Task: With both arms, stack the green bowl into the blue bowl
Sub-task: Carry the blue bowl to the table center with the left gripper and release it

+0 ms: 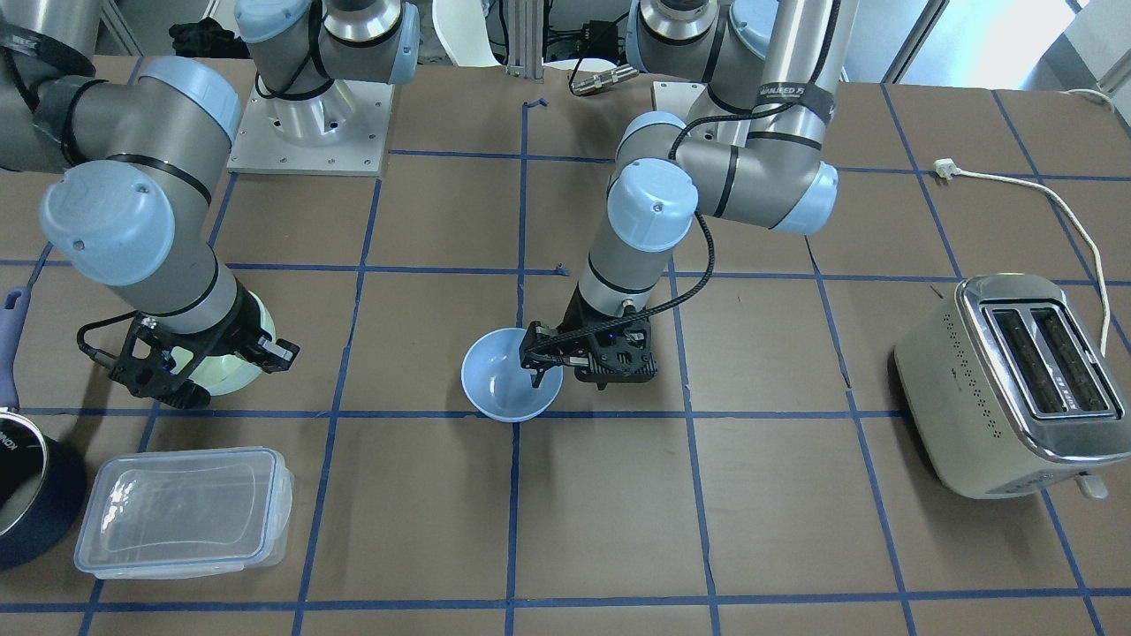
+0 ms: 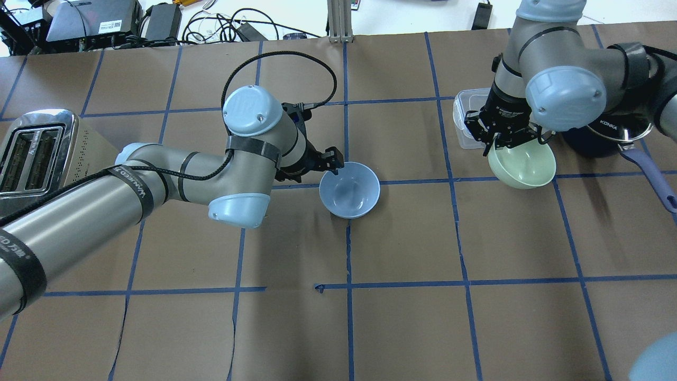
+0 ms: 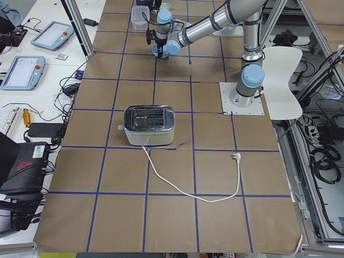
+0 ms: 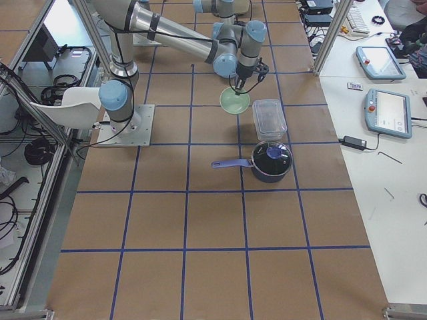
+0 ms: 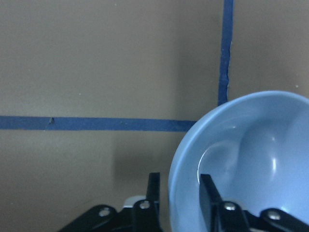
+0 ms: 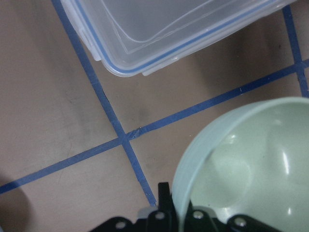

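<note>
The left end effector (image 5: 179, 187) is open over the rim of the small round glossy light-blue bowl (image 5: 256, 154). One black finger (image 5: 153, 193) is hanging outside the wall and the other is over the inside. In the overhead view this blue bowl is sitting upright on the brown paper-covered table (image 2: 402, 328), just right of the frame's centre. It is resting against a crossing of the blue tape grid lines (image 2: 347, 248), and the left arm (image 2: 158, 180) is reaching to it from the lower left edge.

The right end effector (image 2: 496, 142) is clamping the upper left rim of the small round glossy mint-green bowl (image 2: 526, 164). In the right wrist view one finger is lying against the outer wall and the other is hiding behind the rim. This green bowl is held up off the table. It is in the upper right of the overhead view, well apart from the blue bowl.

The clear rectangular plastic container (image 2: 461, 119) is lying just beyond the green bowl, toward the top of that frame. The dark blue pot with a long handle (image 2: 642, 161) is standing at the right edge. The shiny silver two-slot toaster (image 2: 31, 153) is standing at the left edge.
</note>
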You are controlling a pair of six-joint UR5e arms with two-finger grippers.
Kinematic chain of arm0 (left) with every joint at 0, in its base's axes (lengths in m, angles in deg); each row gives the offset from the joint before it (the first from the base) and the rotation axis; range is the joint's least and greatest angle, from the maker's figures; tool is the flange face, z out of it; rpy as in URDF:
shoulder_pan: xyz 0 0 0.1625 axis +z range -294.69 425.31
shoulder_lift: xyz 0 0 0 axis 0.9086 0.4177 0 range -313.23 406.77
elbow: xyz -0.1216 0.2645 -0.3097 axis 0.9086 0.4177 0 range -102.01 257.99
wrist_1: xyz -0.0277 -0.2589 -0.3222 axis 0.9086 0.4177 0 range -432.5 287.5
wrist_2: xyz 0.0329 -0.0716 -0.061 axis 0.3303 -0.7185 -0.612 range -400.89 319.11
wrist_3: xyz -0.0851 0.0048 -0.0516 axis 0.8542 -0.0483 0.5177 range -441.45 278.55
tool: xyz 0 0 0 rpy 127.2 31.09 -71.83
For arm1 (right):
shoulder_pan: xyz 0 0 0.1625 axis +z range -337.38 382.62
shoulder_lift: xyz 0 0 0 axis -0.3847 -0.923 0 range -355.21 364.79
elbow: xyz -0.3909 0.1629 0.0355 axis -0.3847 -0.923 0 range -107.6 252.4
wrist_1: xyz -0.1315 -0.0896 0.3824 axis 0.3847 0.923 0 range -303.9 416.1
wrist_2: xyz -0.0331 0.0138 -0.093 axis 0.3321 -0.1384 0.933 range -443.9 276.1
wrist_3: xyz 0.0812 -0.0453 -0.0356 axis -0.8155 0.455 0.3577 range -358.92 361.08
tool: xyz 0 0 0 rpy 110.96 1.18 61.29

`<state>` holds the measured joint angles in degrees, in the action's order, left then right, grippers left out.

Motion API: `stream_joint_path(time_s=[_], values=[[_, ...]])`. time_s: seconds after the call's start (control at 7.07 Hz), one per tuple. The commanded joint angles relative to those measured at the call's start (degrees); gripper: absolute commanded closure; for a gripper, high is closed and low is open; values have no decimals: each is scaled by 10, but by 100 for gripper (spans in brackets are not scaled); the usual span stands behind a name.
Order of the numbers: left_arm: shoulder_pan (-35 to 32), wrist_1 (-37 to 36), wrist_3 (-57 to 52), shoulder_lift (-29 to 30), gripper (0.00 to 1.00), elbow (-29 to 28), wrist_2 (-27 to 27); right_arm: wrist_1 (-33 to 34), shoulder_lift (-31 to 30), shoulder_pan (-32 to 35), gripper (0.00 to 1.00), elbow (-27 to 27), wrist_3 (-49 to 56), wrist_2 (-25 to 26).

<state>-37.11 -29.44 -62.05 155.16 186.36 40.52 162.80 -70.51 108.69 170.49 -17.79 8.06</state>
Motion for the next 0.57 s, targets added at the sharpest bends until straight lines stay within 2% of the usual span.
stream_joint_path(time_s=[0.0, 0.14, 0.28, 0.42], values=[[41, 192, -135, -58, 0, -86, 28, 1, 3, 22, 100, -6, -49, -3], [42, 300, -176, -86, 0, -145, 91, 0, 14, 50, 100, -24, -103, 1], [49, 416, -196, -109, 0, -193, 95, 2, 36, 90, 100, -47, -150, 3], [58, 478, -196, -139, 0, -222, 101, 2, 58, 130, 100, -74, -233, 4]])
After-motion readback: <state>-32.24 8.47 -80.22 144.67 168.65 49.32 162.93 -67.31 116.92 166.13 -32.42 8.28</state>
